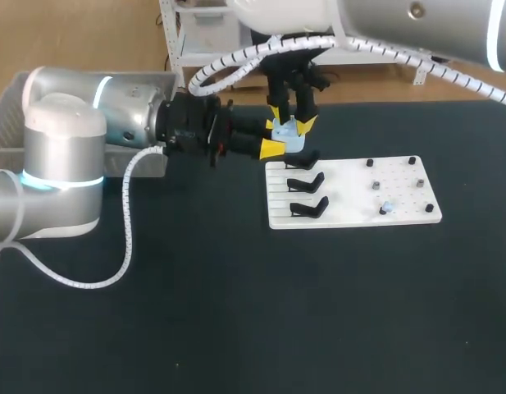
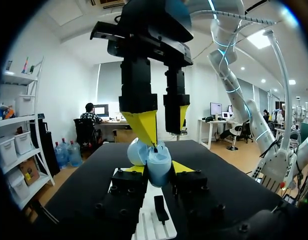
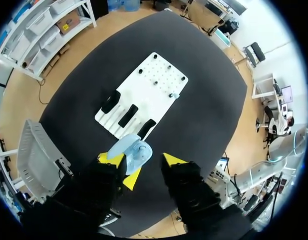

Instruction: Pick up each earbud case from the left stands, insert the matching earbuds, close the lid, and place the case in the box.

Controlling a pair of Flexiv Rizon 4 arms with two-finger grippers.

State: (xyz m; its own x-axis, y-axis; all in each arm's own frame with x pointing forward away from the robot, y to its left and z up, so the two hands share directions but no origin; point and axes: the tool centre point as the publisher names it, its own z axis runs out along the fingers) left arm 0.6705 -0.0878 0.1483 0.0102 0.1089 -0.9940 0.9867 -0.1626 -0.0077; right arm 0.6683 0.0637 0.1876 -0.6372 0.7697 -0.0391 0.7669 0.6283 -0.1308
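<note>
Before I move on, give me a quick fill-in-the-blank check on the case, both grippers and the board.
1. The left gripper is shut on the blue case, whose lid stands ___.
2. The right gripper hangs ___ the case, pointing down, its fingers apart.
3. The white board carries ___ black stands, all bare.
Missing words: open; above; three.

My pale-blue earbud case [image 1: 292, 138] sits lid open, upright, gripped from two sides by my left claw [image 1: 279, 138] just above the black stands [image 1: 306, 182]. One small blue earbud [image 1: 386, 207] lies apart on the white board [image 1: 351, 215].
</note>
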